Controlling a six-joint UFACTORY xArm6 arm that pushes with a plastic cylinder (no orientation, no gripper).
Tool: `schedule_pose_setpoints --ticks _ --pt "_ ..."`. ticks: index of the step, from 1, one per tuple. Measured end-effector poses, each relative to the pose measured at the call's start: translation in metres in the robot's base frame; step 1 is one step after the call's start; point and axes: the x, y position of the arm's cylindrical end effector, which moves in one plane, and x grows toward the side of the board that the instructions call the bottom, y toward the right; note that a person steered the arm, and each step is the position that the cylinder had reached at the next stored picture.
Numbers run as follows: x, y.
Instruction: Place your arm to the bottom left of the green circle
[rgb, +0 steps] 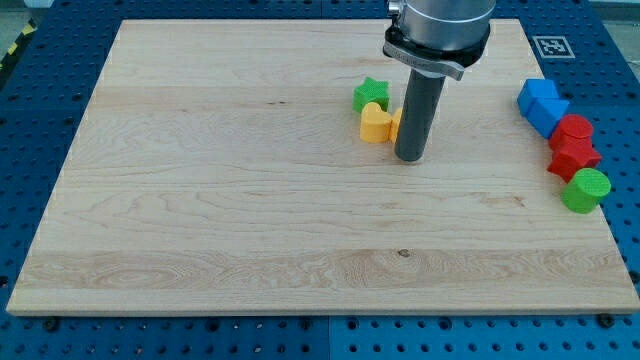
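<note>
Pale wood board (250, 200) on a blue perforated bench, seen through the one camera view. No gripper fitted, so nothing clenched or released; only my tip (411, 158), resting near the board's middle top, touching or just beside the yellow heart (375, 124) and a yellow block (397, 122) half hidden behind the rod. Green star (370, 94) just above those. Far off at the view's right edge: green circle (586, 190), lowest of a column under two red blocks (573, 145) and blue blocks (541, 104). Probable risks on the way over: dragging the yellow heart along, or overshooting and nudging the green circle off the board's nearby edge.
</note>
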Motion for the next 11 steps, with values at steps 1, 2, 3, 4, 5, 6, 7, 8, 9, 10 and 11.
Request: schedule_pose_setpoints --ticks 1,2,3,4,5,6,7,8,9,10,11 --pt "-0.002 0.003" --pt "0.019 0.021" --pt "0.022 0.049" --pt "0.046 0.083" --pt "0.078 0.098" --pt "0.104 0.099" --pt "0.108 0.099" --pt "0.115 0.099" --pt "0.115 0.099" --pt "0.124 0.109" --pt "0.147 0.144"
